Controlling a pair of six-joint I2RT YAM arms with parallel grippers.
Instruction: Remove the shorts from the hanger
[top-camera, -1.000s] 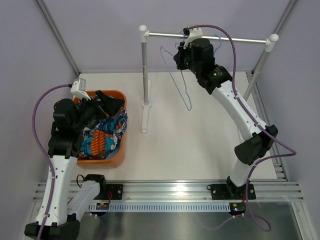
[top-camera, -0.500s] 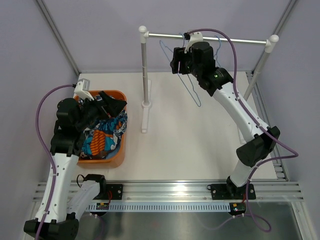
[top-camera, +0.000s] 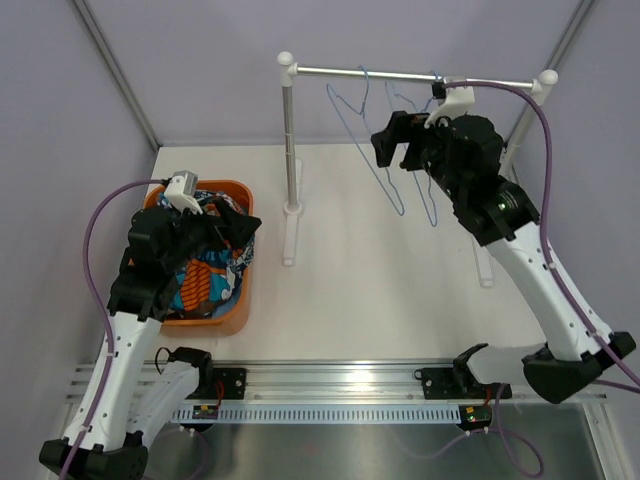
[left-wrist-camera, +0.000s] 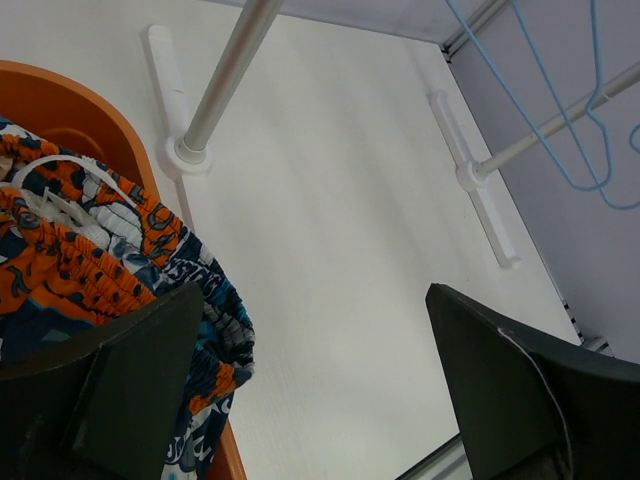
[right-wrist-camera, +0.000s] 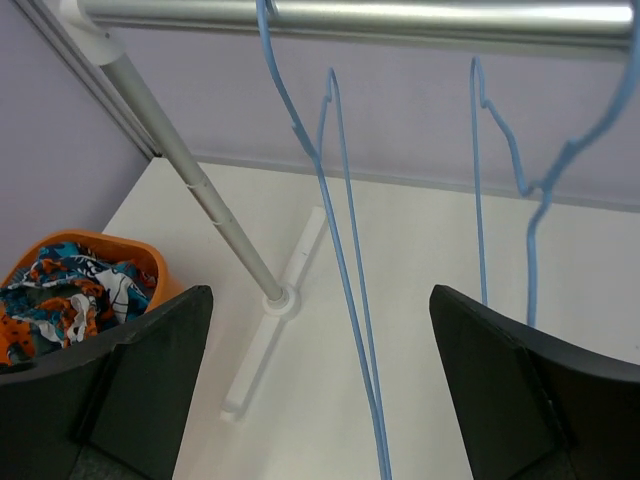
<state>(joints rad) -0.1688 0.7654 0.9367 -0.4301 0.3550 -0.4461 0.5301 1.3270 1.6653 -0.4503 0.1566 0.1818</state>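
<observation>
Here's the left arm (top-camera: 118, 345): long, smooth white shells broken up by chunky black joint housings, running down to a black left base (top-camera: 95, 462) at the near edge. A purple left cable (top-camera: 86, 250) loops off it, ending at a small white-and-grey camera block (top-camera: 184, 188) on the wrist. The left gripper (top-camera: 232, 222) is matt black. From the wrist view its fingers (left-wrist-camera: 110, 390) read as broad, flat charcoal slabs, and one has a thin pale line down its face.

Now the right arm (top-camera: 545, 285): same white links, same black joints, and a black right base (top-camera: 565, 375). Its own purple right cable (top-camera: 510, 85) arcs to a white camera mount (top-camera: 452, 100). The right gripper (top-camera: 392, 148) is black and blocky, its fingers (right-wrist-camera: 110, 390) dark grey slabs.
</observation>
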